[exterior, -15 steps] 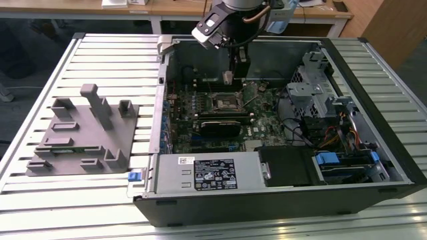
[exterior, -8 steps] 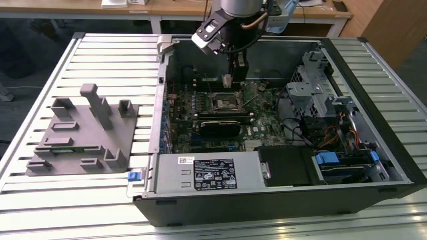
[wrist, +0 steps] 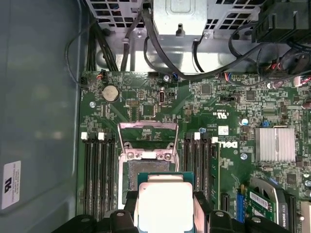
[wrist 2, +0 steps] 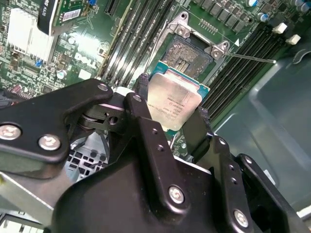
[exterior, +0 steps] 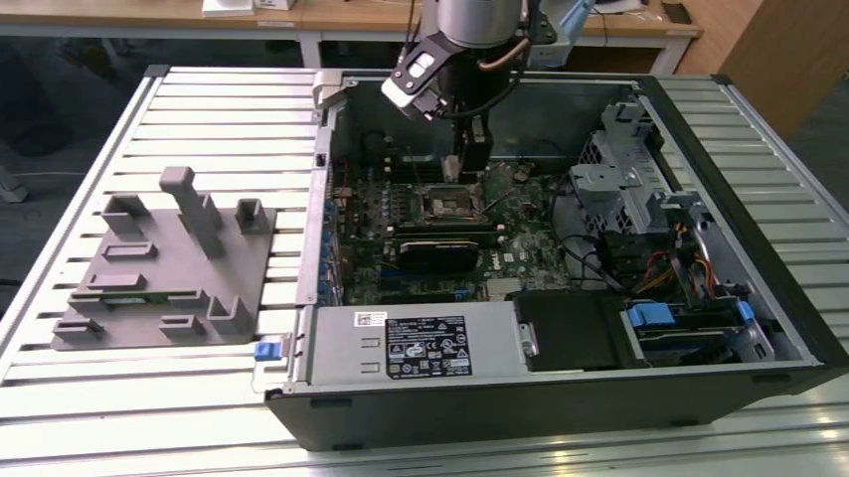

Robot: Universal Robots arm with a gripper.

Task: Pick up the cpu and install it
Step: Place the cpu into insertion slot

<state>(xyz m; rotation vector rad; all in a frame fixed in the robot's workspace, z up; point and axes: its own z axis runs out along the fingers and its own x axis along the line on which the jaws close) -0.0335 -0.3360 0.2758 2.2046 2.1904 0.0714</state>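
Status: gripper (wrist 2: 172, 104) is clamped on the cpu (wrist 2: 175, 97). One black finger (wrist 2: 142, 86) presses on each of two opposite edges, and the pale metal lid faces the camera in both wrist views. The cpu hangs over the motherboard (wrist: 218, 104) and partly covers the open socket (wrist: 146, 170). The rest of the socket's contact field shows bare beyond the chip's edge. Whether the chip touches the socket cannot be told.

The socket's metal load frame (wrist: 147, 141) is flipped open on the side toward the coin cell (wrist: 110, 92). Memory slots (wrist: 99, 167) run along both flanks of the socket. A finned heatsink (wrist: 275, 144) sits on the board past one bank of slots. Cables (wrist: 160, 43) drop from the metal cage (wrist: 177, 14) at the board's edge.

In the exterior view the arm (exterior: 471, 30) reaches straight down into the open computer case (exterior: 743, 328), with the gripper tip just above the socket near the board's middle. The power supply (exterior: 412, 343) lies along the case's near wall. The grey fixture (exterior: 159, 258) rests on the slatted table (exterior: 80, 149) at the exterior view's left, well apart from the case.
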